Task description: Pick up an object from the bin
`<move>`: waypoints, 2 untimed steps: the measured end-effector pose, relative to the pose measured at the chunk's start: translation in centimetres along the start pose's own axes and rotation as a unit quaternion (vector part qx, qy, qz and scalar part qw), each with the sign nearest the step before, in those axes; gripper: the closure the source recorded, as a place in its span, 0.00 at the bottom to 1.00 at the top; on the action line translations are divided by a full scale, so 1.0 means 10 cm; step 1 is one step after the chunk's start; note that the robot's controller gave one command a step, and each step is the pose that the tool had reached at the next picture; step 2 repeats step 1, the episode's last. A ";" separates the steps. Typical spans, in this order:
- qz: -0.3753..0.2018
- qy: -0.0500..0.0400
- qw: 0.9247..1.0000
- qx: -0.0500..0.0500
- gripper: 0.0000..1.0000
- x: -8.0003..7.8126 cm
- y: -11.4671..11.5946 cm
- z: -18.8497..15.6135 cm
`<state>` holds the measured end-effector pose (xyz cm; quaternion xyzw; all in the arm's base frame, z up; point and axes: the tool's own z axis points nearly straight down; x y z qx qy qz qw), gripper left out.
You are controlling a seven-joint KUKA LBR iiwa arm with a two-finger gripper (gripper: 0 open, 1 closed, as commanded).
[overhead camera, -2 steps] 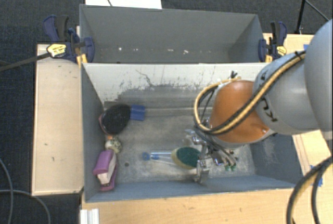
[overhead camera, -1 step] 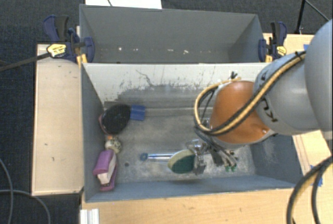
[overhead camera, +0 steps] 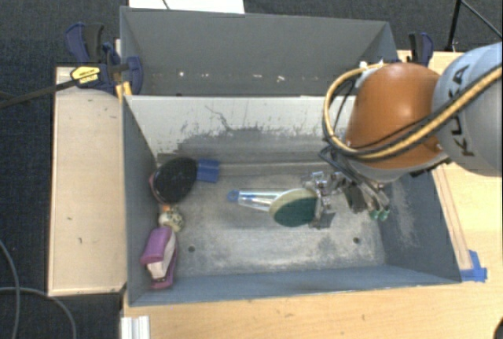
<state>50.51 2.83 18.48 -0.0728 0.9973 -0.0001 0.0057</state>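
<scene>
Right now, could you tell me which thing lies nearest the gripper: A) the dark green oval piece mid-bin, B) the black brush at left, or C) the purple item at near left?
A: the gripper is right at the right edge of the dark green oval piece; the other two lie far left.

3 things lie at the left, well apart from the rest. A black oval brush (overhead camera: 174,178) has its blue handle (overhead camera: 207,171) pointing right. Just below it sits a small beige lump (overhead camera: 170,219). Touching that lies a purple thing (overhead camera: 159,255) with a pale pink lower end.
</scene>
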 end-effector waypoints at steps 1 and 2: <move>-0.002 0.000 1.000 0.000 1.00 0.16 -0.07 -0.96; -0.002 0.000 1.000 0.000 1.00 0.16 -0.07 -0.96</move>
